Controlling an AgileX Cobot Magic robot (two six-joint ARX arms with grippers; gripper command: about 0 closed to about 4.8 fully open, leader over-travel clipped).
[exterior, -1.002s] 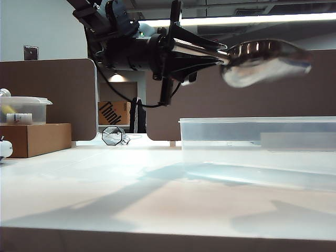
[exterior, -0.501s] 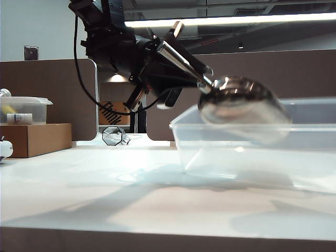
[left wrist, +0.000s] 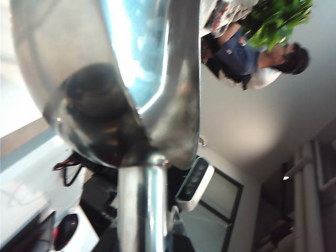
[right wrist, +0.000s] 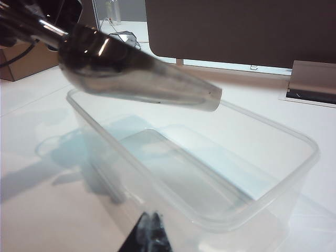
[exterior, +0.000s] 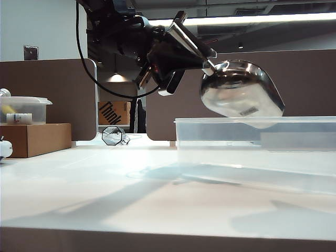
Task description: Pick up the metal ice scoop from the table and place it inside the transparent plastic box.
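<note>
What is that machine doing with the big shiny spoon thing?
The robot's left gripper is shut on the handle of the metal ice scoop and holds it in the air, bowl tilted down over the transparent plastic box. The scoop is not inside yet; the box sits empty on the white table. The right gripper is off to the side, barely in view, and holds nothing that can be seen.

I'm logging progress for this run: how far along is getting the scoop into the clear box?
Done: the metal ice scoop is off the table, gripped by its handle in the left end effector. In hand: it hangs tilted above the transparent plastic box, bowl over the opening. Left: lower it in and release. The right end effector is barely in view and takes no part.
</note>
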